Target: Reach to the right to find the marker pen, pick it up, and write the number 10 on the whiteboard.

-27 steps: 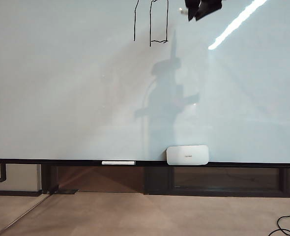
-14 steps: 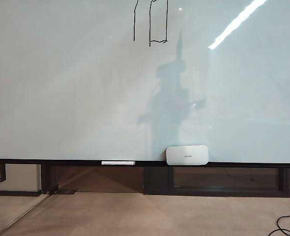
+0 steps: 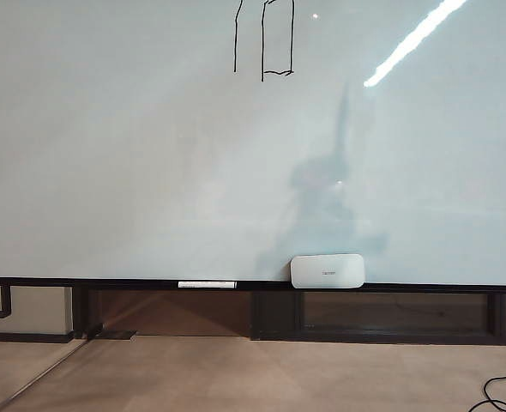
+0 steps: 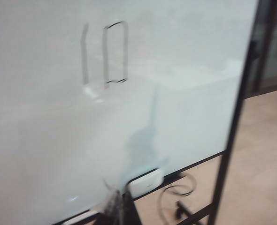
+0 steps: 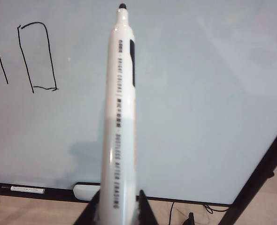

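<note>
Right gripper (image 5: pixel 116 206), nearest its wrist camera, clamped on a white marker pen (image 5: pixel 119 117) whose uncapped black tip points toward the whiteboard (image 3: pixel 107 172) without touching it. Left gripper (image 4: pixel 116 208) (only blurred dark fingertips visible; closed on nothing) hangs off the board. Beyond: eraser (image 3: pixel 327 270) and a second pen (image 3: pixel 207 284) on the bottom rail, the number 10 (image 3: pixel 264 43) near the board's top edge.

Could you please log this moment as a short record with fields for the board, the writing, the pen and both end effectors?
whiteboard: upright, black rail below
number 10: drawn near the top edge
marker pen: white, uncapped, tip off the board
right end effector: shut on the marker pen
left end effector: facing the board, shut, empty
eraser: on the rail
spare pen: on the rail
</note>
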`<action>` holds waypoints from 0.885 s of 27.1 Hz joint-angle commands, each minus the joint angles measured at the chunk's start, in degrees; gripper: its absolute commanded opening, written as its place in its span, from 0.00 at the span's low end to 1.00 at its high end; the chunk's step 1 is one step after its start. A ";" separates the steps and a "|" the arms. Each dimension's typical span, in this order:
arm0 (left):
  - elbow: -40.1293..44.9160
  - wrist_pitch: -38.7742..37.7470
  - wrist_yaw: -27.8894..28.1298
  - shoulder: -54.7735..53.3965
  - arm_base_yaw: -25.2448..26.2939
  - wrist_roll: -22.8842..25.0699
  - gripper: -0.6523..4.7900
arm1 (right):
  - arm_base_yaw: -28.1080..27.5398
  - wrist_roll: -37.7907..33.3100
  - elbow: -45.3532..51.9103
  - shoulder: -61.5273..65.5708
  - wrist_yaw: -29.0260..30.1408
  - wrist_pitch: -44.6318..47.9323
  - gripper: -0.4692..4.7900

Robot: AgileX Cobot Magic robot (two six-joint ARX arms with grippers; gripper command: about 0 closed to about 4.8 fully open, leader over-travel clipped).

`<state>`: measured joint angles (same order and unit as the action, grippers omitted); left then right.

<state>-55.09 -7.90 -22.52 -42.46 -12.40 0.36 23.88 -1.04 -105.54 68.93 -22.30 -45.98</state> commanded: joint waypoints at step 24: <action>21.53 -19.19 26.84 36.22 -0.09 -6.56 0.11 | 0.15 -4.74 65.18 -39.17 8.33 31.69 0.08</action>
<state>-34.63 -27.68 3.88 -6.68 -12.43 -5.37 23.97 -5.76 -40.69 29.91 -14.68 -15.66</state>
